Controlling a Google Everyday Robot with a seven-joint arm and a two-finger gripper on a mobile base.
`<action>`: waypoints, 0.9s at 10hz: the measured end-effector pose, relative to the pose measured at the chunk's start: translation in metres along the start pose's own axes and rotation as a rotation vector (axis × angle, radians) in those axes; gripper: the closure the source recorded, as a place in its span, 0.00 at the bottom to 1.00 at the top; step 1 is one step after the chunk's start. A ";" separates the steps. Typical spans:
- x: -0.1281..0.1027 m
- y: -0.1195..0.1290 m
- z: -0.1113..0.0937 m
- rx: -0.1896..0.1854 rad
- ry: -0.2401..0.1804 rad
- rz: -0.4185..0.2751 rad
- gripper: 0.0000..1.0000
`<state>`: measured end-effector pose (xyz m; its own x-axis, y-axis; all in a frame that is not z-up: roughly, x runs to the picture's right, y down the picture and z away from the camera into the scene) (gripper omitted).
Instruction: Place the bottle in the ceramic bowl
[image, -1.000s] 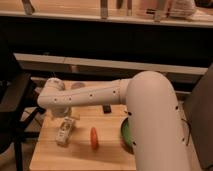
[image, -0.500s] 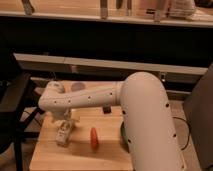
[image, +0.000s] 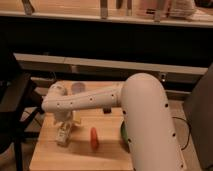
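The bottle (image: 63, 135) is small and pale with a whitish label. It lies on the wooden table (image: 75, 157) at the left. My gripper (image: 67, 123) hangs at the end of the white arm (image: 90, 100), right above the bottle and touching or nearly touching its top end. The ceramic bowl (image: 122, 135) shows only as a dark green sliver at the table's right side; the rest is hidden behind my arm's big white link (image: 150, 125).
An orange carrot-like stick (image: 93, 138) lies between bottle and bowl. A flat, round greyish-purple object lies near the table's back edge. A dark chair (image: 15, 105) stands left of the table, and a dark counter runs behind it.
The arm's wrist end has sunk a little lower over the bottle. The bottle stays on the table.
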<state>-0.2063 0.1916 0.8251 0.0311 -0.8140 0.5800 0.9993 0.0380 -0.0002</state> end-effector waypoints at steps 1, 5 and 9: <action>0.000 0.005 0.002 -0.003 0.000 0.005 0.20; -0.003 0.005 0.006 -0.003 -0.003 0.010 0.20; -0.003 0.014 0.011 -0.007 -0.001 0.023 0.20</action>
<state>-0.1929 0.2014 0.8325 0.0538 -0.8125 0.5805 0.9984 0.0525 -0.0191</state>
